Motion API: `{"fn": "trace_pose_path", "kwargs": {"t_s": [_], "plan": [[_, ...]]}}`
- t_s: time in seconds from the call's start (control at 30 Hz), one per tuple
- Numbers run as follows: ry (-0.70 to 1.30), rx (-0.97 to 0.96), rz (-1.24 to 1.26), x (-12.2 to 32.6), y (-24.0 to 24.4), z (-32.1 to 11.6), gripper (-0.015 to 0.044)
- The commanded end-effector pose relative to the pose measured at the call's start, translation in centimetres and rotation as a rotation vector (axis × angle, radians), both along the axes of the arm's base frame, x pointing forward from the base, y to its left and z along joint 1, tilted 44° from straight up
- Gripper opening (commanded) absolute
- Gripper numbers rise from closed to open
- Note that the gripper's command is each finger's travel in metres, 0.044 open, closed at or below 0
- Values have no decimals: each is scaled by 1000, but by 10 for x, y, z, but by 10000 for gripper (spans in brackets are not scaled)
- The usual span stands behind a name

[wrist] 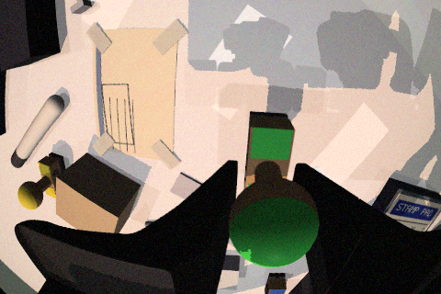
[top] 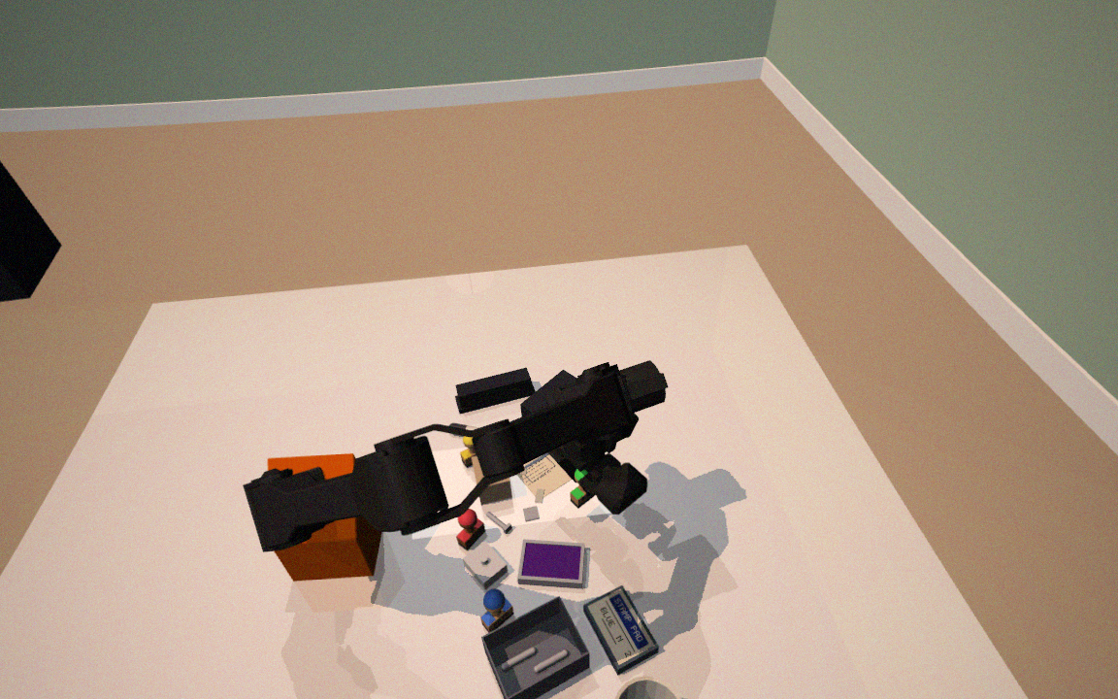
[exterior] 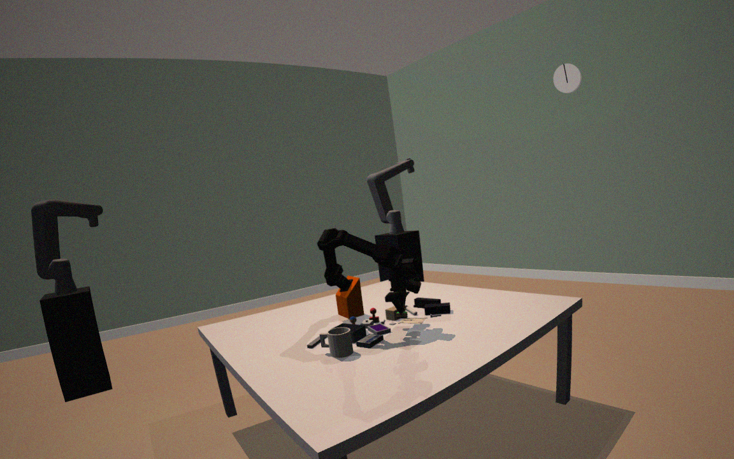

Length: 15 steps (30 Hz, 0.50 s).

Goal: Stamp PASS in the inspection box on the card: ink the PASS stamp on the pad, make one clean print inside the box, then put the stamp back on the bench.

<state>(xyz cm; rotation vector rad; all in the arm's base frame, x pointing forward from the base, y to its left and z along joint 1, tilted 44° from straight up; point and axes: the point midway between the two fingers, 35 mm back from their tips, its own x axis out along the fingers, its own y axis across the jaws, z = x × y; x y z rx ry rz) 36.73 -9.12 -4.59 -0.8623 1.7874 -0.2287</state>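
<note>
- Gripper (top: 587,476) (exterior: 399,310) (wrist: 266,171) closed on the green-knobbed stamp (top: 578,495) (exterior: 401,314) (wrist: 271,225), presumably PASS; it seems held above the counter (top: 675,330) (exterior: 472,342) (wrist: 197,101).
- Left of centre in the wrist view, the taped card (top: 543,474) (wrist: 153,96); its long side runs roughly parallel to the stamp block's.
- Centrally, the stamp, beside the card; knob towards the wrist camera, block's long axis running up-down in that view, across the line between the fingers; likely light and stiff; the round knob could roll or slip, so the narrow neck beneath looks the best hold.
- Rightmost, the lettered case (top: 620,627) (exterior: 369,340) (wrist: 413,209), well apart.
</note>
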Motion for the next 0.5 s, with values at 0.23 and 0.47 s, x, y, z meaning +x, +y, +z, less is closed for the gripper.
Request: {"fn": "trace_pose_path", "kwargs": {"t_s": [0.23,0.47], "plan": [[6,-6,0,-4,-14,-14,0],[6,-7,0,-7,-22,-22,0]]}}
